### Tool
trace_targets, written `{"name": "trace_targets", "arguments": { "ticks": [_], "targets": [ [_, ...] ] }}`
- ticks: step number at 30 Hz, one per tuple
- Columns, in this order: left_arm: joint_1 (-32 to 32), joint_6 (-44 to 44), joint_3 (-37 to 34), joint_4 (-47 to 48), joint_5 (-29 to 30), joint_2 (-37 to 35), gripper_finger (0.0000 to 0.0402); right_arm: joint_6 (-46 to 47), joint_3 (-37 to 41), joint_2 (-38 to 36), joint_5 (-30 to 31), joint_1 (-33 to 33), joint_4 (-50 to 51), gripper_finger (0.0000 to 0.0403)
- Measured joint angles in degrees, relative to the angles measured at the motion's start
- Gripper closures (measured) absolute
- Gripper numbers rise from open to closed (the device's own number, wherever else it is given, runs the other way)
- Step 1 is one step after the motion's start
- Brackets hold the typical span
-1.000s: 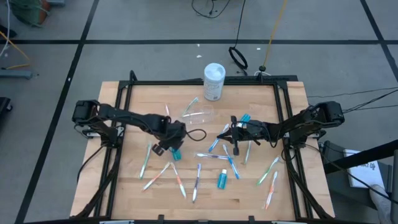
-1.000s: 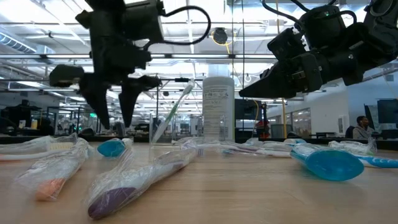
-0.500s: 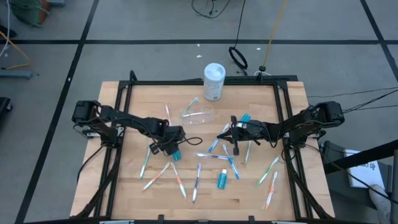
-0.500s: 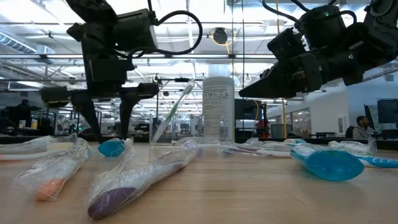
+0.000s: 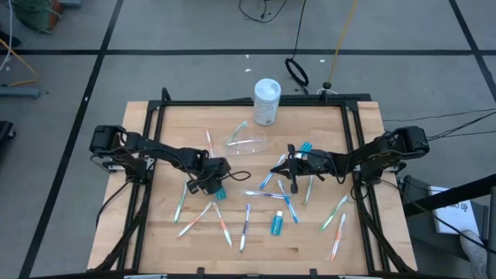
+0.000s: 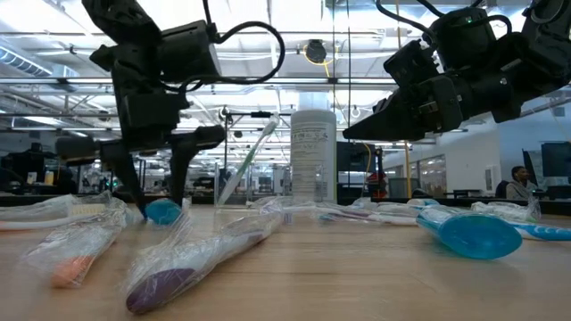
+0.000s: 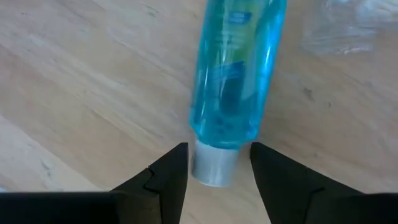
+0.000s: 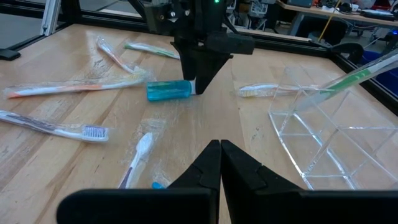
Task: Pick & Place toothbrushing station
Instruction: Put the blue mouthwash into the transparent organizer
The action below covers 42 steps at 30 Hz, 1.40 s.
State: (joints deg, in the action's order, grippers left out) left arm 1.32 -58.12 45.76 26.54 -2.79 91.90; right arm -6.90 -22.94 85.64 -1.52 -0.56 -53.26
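On the wooden desk (image 5: 174, 232), the left end effector (image 7: 214, 171) stood spread around a toothpaste tube (image 7: 237, 74)'s cap; the right end effector (image 8: 221, 163) hovered pressed together; an open lab lay behind.

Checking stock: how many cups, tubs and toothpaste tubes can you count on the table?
Clear cup: 1
White tub: 1
Toothpaste tubes: 2
Total: 4; another teal item is too unclear to count.

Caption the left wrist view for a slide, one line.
Open left gripper straddles the white cap of a teal toothpaste tube lying on the wooden table.
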Motion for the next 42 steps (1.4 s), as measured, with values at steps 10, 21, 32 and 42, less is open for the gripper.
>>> {"name": "trace_targets", "arguments": {
  "ticks": [10,21,32,42],
  "targets": [
    [0.01,-0.38,-1.15,-0.95,-0.29,-0.15,0.0303,0.0,0.0,0.0,0.0,0.0,-0.01,0.0399],
    [3.97,-14.85,3.3,-9.26,15.29,-0.09,0.0291,0.0,-0.01,0.0,0.0,0.0,-0.01,0.0399],
    [2.74,-37.46,13.22,-23.69,41.39,-0.15,0.0297,0.0,-0.02,0.0,0.0,0.0,-0.01,0.0399],
    [-6.79,-49.76,12.54,-23.19,43.39,0.2,0.0307,0.0,-0.02,-0.02,0.0,0.0,-0.01,0.0399]
  ]
}}
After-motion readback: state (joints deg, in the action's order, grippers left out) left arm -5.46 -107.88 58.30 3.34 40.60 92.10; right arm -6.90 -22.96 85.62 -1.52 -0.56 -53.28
